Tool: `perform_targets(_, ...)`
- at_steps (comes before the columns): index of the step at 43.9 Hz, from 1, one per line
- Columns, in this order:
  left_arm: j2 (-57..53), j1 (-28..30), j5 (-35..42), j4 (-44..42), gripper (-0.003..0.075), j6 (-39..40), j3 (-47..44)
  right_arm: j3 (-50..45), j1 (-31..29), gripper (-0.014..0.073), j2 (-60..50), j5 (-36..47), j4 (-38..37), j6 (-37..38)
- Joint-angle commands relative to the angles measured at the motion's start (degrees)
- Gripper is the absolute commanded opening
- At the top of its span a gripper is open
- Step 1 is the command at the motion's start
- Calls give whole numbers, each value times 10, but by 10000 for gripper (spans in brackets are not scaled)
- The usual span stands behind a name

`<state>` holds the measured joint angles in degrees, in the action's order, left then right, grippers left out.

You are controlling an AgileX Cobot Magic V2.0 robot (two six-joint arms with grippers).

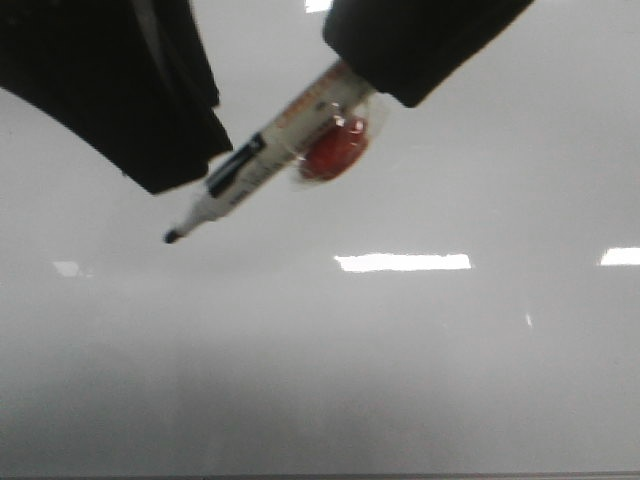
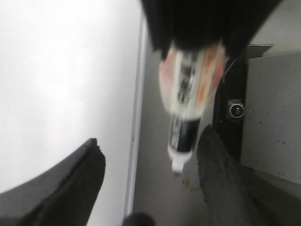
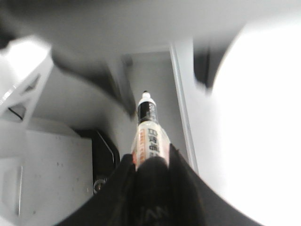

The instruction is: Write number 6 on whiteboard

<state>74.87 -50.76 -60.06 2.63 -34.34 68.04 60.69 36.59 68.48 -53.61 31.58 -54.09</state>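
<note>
risk, judged from the pose: marker (image 1: 262,165) hangs in the upper middle of the front view, slanting down-left, black tip clear of the whiteboard (image 1: 400,380) and apparently not touching it; a descent at this slant could skid the tip or leave a faint, broken stroke. held far back on the barrel by the right gripper (image 1: 352,82), closed on it at the upper right, so tip pressure could lever the pen in the grasp. red, tape-like lump on the barrel just below the grip, possibly catching on the surface at a shallow angle. left gripper (image 1: 205,165) at the upper left, dark fingers spread in the left wrist view with the marker between them, not seen touching; could knock the barrel if closed or shifted. motion blur in both wrist views, so fine contact not readable.

whiteboard: glossy, pale grey-white, filling nearly the whole front view, with bright rectangular reflections at centre right and far right. metal edge strip visible in both wrist views, marker lying near it. the number 6 not visible anywhere on the surface; writing judged not yet begun.
</note>
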Motion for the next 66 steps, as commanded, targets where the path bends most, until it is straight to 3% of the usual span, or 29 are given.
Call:
perform_targets(1,-54,9,7,-17,461,44,21,45,-2,-106,-14,-24,-73,96)
perform_targets(7,-110,52,4,-4,461,72,8,95,-4,-106,-17,-93,-206,236)
perform_targets(11,-149,104,17,24,461,72,-18,96,-26,-106,-36,-99,-239,315)
perform_targets(15,-193,169,26,80,461,42,-50,76,-72,-106,-64,-69,-236,352)
perform_targets(22,-273,278,44,216,461,-32,-120,-11,-163,-106,-147,61,-183,413)
perform_targets(28,-313,335,86,275,461,-44,-162,-119,-177,-106,-216,188,-112,412)
perform_targets(37,-317,348,140,290,461,-44,-171,-213,-172,-106,-244,358,-107,413)
perform_targets(49,-317,348,152,291,461,-44,-171,-214,-174,-106,-191,481,-88,413)
perform_targets(66,-317,348,152,291,461,-44,-171,-145,-196,-106,-72,496,-89,412)
